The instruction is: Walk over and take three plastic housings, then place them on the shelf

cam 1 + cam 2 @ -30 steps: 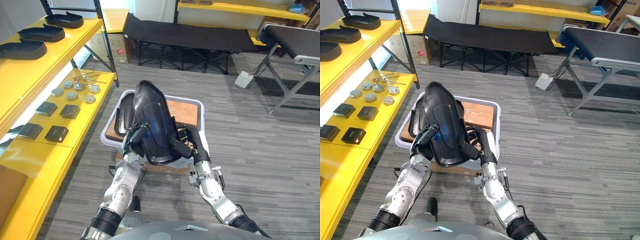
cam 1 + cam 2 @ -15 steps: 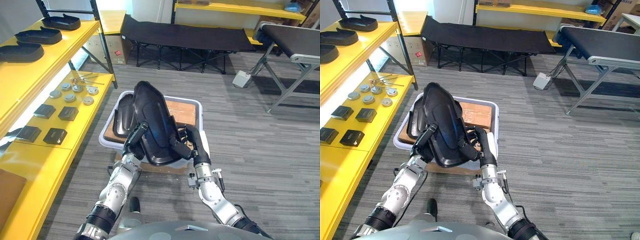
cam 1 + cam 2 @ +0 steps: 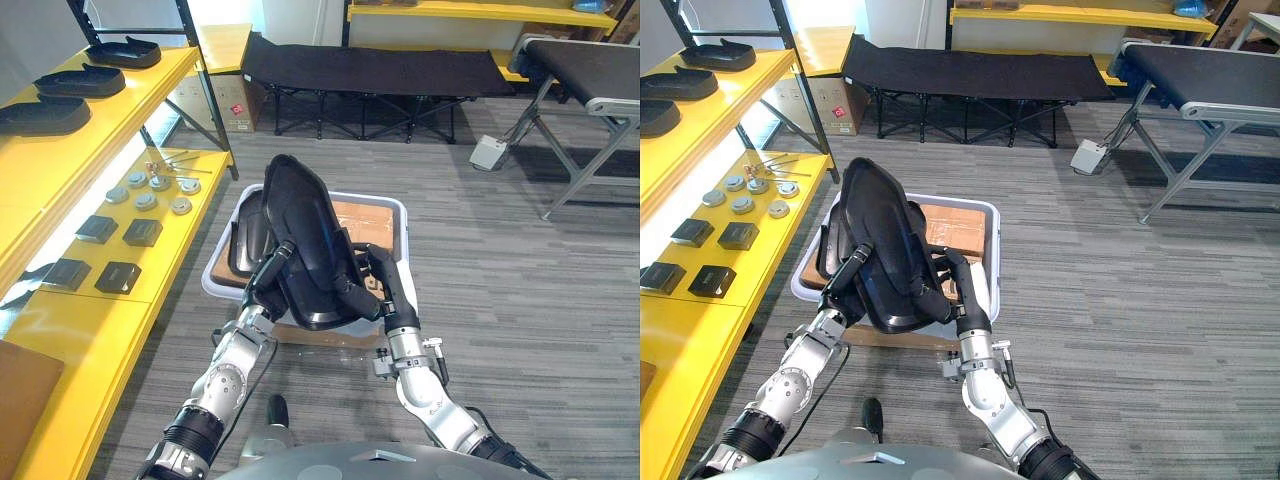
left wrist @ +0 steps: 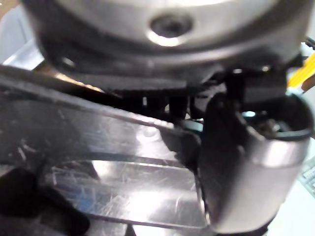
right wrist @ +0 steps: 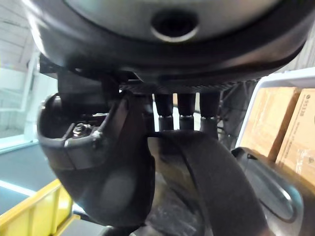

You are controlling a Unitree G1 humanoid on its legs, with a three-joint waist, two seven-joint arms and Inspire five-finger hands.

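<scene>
- Lower centre of the head views: the left hand (image 3: 270, 275) and the right hand (image 3: 378, 292) grip a large black plastic housing (image 3: 305, 235) between them. Their fingers and thumbs are curled over its opposite rims. It stands tilted, raised above the bin.
- Just behind, mid-frame: a white bin (image 3: 402, 222) on the grey floor holds a second housing (image 3: 246, 230), which leans at the bin's left wall. Brown cardboard (image 3: 365, 220) lies on its bottom.
- The bin's near half is hidden behind the held part, so what else lies there cannot be made out.
- Left edge: the yellow shelf (image 3: 110, 135) has metal discs (image 3: 146, 200) and black blocks (image 3: 100, 228) on its lower board.
- Upper left: its upper board bears three housings (image 3: 82, 82) in a row, the nearest cut off by the frame.
- Top: a black folding cot (image 3: 370, 70).
</scene>
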